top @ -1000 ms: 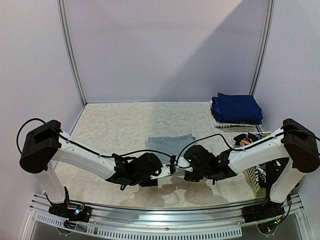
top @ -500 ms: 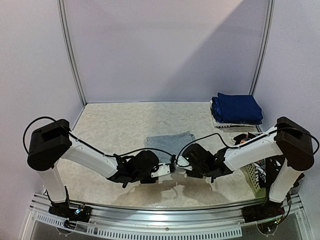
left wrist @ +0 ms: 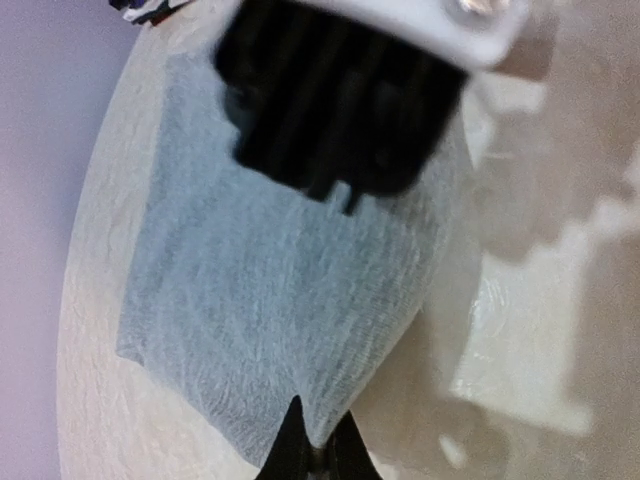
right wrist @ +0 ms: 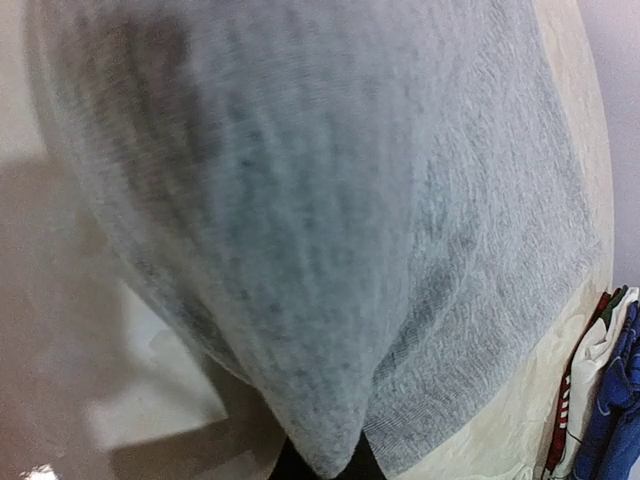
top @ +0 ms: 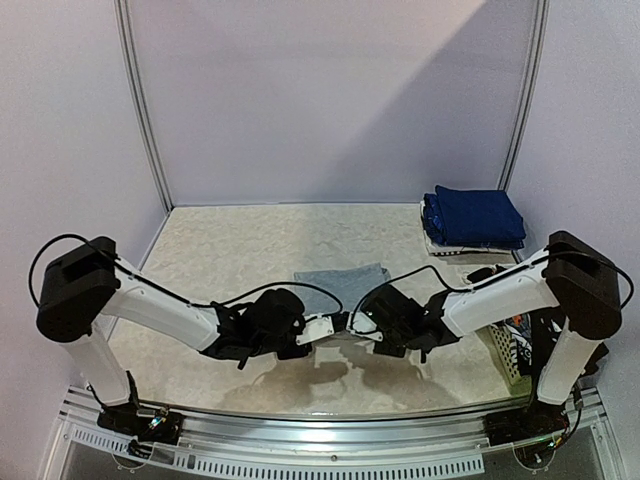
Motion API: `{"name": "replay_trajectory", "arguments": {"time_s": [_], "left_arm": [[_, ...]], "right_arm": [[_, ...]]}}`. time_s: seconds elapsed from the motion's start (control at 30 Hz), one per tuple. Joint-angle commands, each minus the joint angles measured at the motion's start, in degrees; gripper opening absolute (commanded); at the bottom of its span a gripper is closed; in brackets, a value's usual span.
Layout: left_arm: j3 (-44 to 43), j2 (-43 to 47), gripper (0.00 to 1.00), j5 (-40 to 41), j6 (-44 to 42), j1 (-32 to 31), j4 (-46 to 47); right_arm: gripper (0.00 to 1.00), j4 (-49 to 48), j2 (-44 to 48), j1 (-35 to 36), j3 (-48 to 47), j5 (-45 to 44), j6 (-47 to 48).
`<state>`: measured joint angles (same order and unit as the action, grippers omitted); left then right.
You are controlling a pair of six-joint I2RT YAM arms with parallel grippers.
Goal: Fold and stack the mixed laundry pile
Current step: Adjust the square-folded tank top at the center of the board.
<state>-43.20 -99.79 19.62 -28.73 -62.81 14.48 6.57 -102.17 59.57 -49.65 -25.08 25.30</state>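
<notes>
Top view. Flat at the centre of the frame, on the pale speckled tabletop (top: 230, 250): a grey knit shirt (top: 340, 283), apparently folded into a rough rectangle. Meeting at its lower edge, nearly touching each other: the left end effector (top: 338, 326) and the right end effector (top: 362, 326). Both kept low, probably to take the near hem together for the next fold. At upper right, a neat stack of folded navy blue cloth pieces (top: 478, 217). Below it, a pale green lattice plastic basket (top: 505, 358) holding printed cloth.

Left wrist view. At bottom centre, the left end effector (left wrist: 305, 455) clenched on a pointed corner of the shirt (left wrist: 270, 290). Cloth fanning up the frame: pale, finely woven, slack. Across the top, the blurred black housing of the right arm (left wrist: 340, 100).

Right wrist view. At bottom centre, the right end effector (right wrist: 325, 465) clamped on the shirt's edge. Fabric (right wrist: 330, 230) bunched to a point there, tented toward the lens and seemingly raised a little. Shaded at upper left, lighter at right. At lower right, a sliver of navy blue cloth and a red-edged print.
</notes>
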Motion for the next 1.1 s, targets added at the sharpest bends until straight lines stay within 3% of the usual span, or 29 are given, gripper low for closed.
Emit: {"name": "replay_trajectory", "arguments": {"time_s": [0.0,0.27,0.57,0.8,1.07], "left_arm": [[-0.76,6.33,0.0,-0.43,2.75,0.84,-2.69],[-7.26,16.6,0.0,-1.7,3.68,0.84,-14.24],[-17.41,16.74,0.0,-1.53,0.0,2.14,-23.62],[-25.23,14.3,0.0,-6.0,-2.65,7.37,-27.57],[-37.67,5.15,0.0,-11.76,-5.94,15.86,-29.5]], "right_arm": [[0.0,9.81,3.34,-0.27,-2.71,4.69,-2.42],[0.0,25.84,12.17,-0.33,-14.93,1.26,-4.56],[0.0,32.34,14.98,-2.11,-26.91,-2.15,2.17],[0.0,32.18,14.03,-5.73,-33.01,-2.85,10.05],[0.0,26.74,8.02,-14.99,-40.84,2.24,16.9]]}}
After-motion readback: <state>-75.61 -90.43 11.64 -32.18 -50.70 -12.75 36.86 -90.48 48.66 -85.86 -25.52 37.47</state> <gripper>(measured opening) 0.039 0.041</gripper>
